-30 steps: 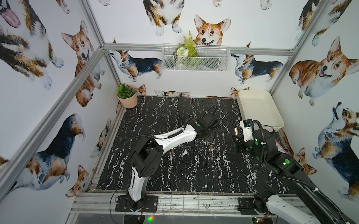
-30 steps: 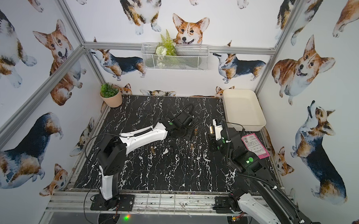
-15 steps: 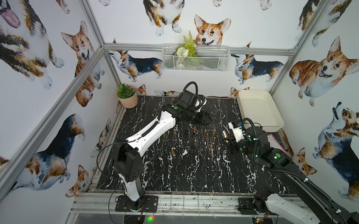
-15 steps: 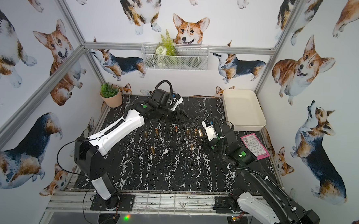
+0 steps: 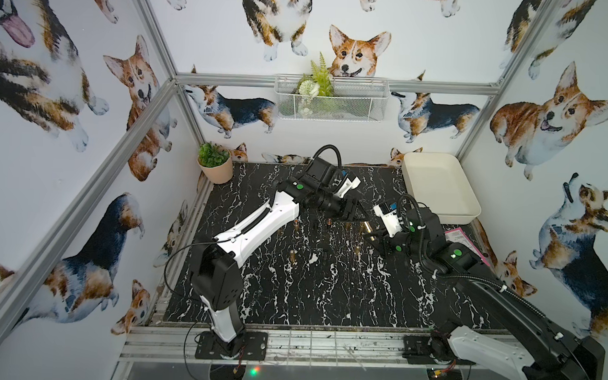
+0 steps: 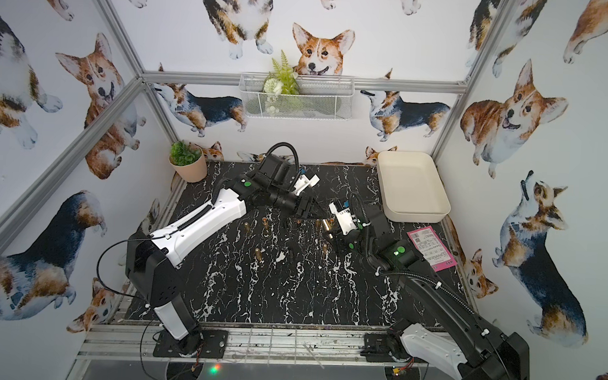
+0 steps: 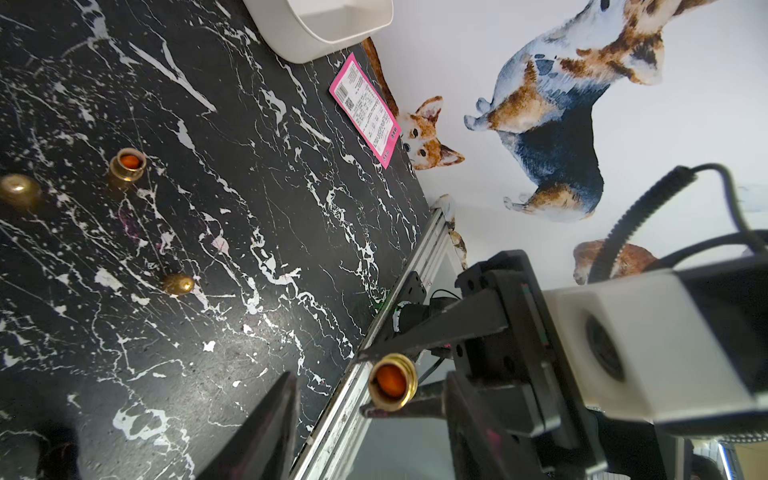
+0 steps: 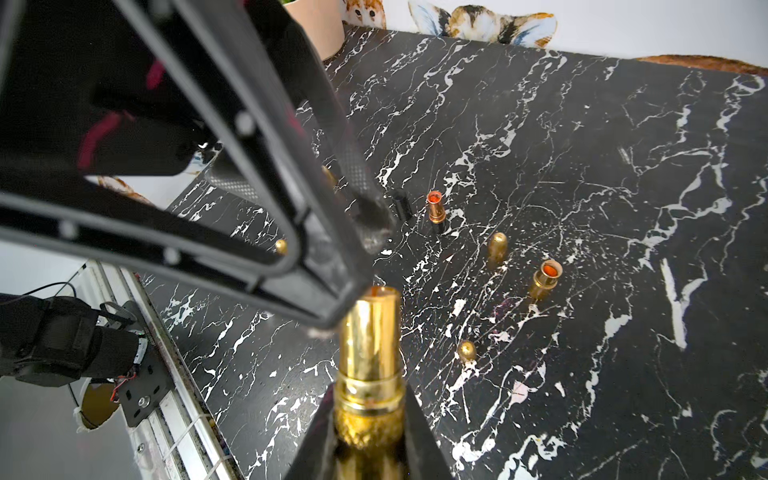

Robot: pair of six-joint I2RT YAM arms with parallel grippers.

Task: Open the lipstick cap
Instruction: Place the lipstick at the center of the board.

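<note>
A shiny gold lipstick tube sits clamped by its lower end between the two black fingers of the right pincer, held clear above the black, white-veined marble table. Seen end-on from the left wrist, the tube shows an orange stick in its open mouth, a right-hand finger pressed against either side. The left pincer faces that open end, jaws part-way apart with nothing between them; one of its fingertips lies just beside the tube's mouth, and contact cannot be judged. In a top view the tube hangs over the table's right half, between the left pincer and the right pincer, near a white rectangular plastic tray. On the table stand one open gold lipstick and another, both showing orange, among bullet-shaped gold caps. A pink printed card lies by the right edge, and a small green plant in a terracotta pot stands in the far left corner
</note>
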